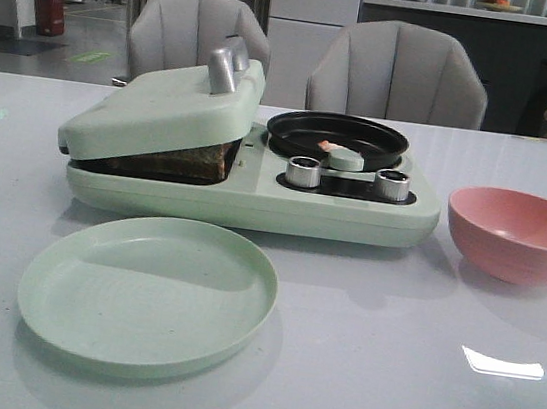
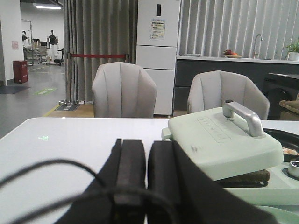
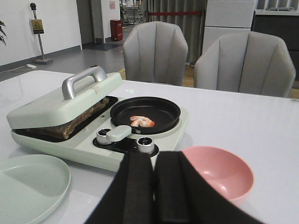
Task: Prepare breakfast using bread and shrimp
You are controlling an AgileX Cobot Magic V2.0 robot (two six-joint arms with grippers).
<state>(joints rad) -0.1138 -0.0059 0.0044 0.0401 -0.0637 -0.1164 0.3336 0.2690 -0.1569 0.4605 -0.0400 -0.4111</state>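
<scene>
The bread (image 1: 193,162) lies inside the pale green breakfast maker (image 1: 254,202), under its half-lowered lid (image 1: 165,110); only a dark crust edge shows, also in the right wrist view (image 3: 70,125) and left wrist view (image 2: 247,177). The shrimp (image 3: 142,122) lies in the black round pan (image 3: 145,113), and shows as a small pink bit in the front view (image 1: 328,146). My left gripper (image 2: 146,158) is shut and empty, left of the maker. My right gripper (image 3: 154,175) is shut and empty, in front of the knobs. Neither gripper shows in the front view.
An empty pale green plate (image 1: 148,292) lies in front of the maker. An empty pink bowl (image 1: 520,235) stands to its right. Two silver knobs (image 1: 303,171) and a pan handle (image 1: 345,160) sit on the maker's front. Two grey chairs (image 1: 396,75) stand behind the table.
</scene>
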